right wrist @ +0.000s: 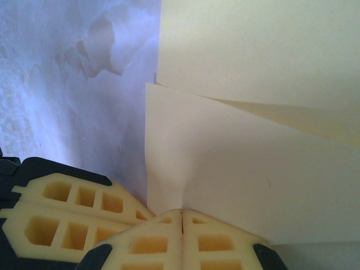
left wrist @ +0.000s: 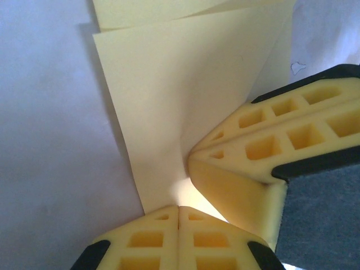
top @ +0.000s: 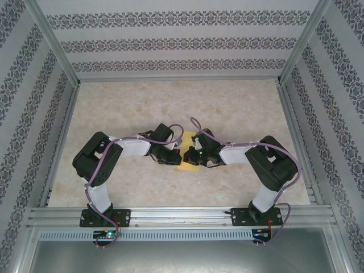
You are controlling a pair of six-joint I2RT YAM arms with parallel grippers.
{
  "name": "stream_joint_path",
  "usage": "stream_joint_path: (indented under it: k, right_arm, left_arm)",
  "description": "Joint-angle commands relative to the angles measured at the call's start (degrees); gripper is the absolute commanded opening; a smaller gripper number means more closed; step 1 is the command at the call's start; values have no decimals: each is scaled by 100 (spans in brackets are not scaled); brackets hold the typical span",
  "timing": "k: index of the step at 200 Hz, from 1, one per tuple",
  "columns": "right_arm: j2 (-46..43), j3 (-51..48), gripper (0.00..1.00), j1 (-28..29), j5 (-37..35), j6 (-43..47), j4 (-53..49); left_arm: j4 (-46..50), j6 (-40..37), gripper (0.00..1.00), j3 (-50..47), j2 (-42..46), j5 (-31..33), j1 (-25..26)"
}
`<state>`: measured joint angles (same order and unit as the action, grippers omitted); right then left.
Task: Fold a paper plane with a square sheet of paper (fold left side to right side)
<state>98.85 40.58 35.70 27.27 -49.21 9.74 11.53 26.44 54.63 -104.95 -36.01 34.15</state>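
Near edge: aluminium rail [top: 182, 215] carrying both arm bases. Mid-table, gripped from left by left gripper [left wrist: 179, 218] and from right by right gripper [right wrist: 181, 220]: pale-yellow thin paper sheet [left wrist: 169, 101], smooth, matte, folded in overlapping layers with straight edges. Cream, cell-moulded fingers of each pressed tip to tip, clamped on paper edge, just beside each other. Beyond: beige marbled tabletop [top: 170, 102]. Farthest: patterned wallpaper [top: 170, 42].

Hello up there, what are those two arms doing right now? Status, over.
Left gripper jaws shut on yellow sheet. Right gripper jaws shut on it too, close beside. Sheet creased, layers overlapping. Grippers crowd each other.
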Motion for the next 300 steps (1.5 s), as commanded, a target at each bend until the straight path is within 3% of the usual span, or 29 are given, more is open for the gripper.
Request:
stream_joint_path:
  k: [1,78,126,180,214,261,300]
  right_arm:
    - [117,-116,0,-169,-266,159,-110]
    - [-57,-101,0,-723,-199,465,-350]
    - [-286,-158,0,-1146,-130,689,-517]
    - [-1048,-240,0,-1500,-108,993,-789]
    - [-1463,-516,17,-1681,-91,1110,-741]
    - [-1871,-902,45,-1747,-24,1106,-474]
    - [-2017,-1023,49,-1795,-28,1142,-499]
  left_arm:
    - [567,13,0,-189,-269,757,48]
    - [504,34,0,-211,-390,770,48]
    - [197,190,1,-169,-239,427,39]
    - [-19,284,18,214,399,85,-50]
    - [72,177,29,323,612,82,-378]
    - [101,-18,36,524,187,-59,-541]
    - [-17,-25,37,717,-195,-191,-550]
